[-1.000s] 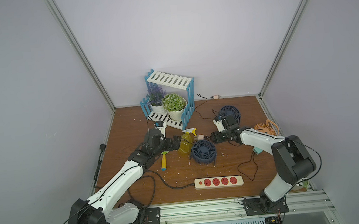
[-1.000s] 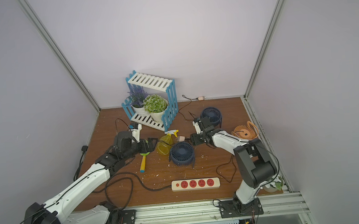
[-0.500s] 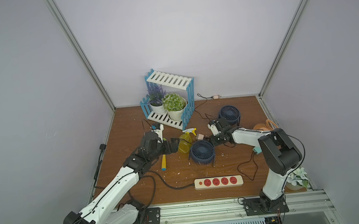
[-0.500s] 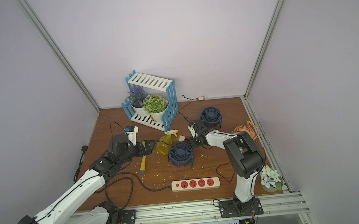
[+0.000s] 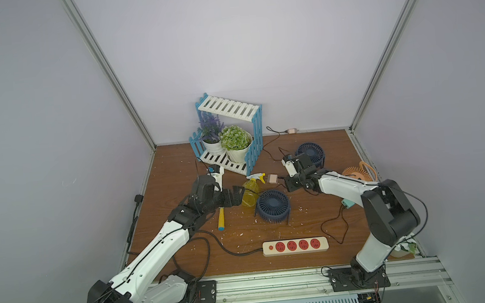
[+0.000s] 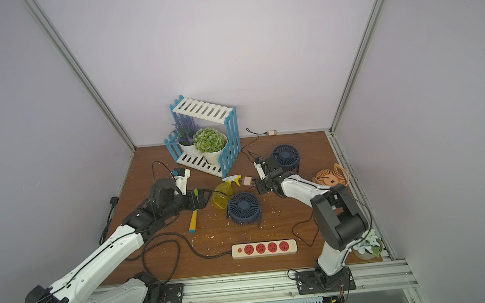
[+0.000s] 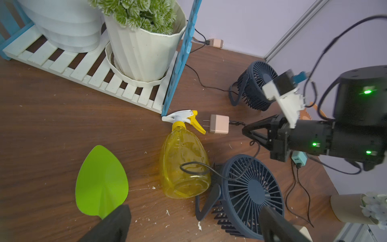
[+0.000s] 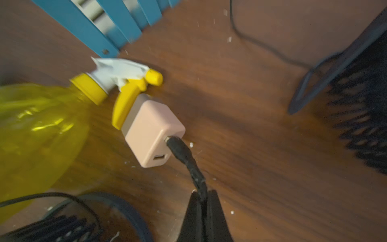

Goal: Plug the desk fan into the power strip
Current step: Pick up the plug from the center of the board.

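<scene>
Far left, an arm stretches low across the wooden surface [image 5: 174, 176]. The left gripper [image 5: 237, 196] is spread wide with nothing in it, poised over the green blade of a trowel [image 7: 102, 180]. The trowel's yellow handle sticks out from under it toward the front.

Behind, a blue-and-white rack [image 5: 227, 111] stands at the back wall, two potted plants on its lower shelf. Just past those open fingers a yellow spray bottle [image 5: 249, 196] lies on its side, nozzle at the rack's corner.

Right by the bottle's trigger sits the pink plug [image 7: 219, 124], prongs facing the bottle. In front of it is the dark blue desk fan [image 5: 273, 206], grille tipped upward, just beside the bottle's base.

Down near the front edge, well apart from the plug, the power strip [image 5: 295, 246] lies flat. Its four red sockets face up and its black cable runs off to the left.

Over to the right: the right gripper [image 8: 202, 196] is clenched on the plug cord [image 8: 181, 152], pinching it just behind the connector. The plug itself sits outside the fingers, and I cannot tell whether it is lifted off the wood.

Behind that arm stands a second blue fan [image 5: 310, 153]. Further right there is an orange fan [image 5: 357, 175] by the surface's edge.
</scene>
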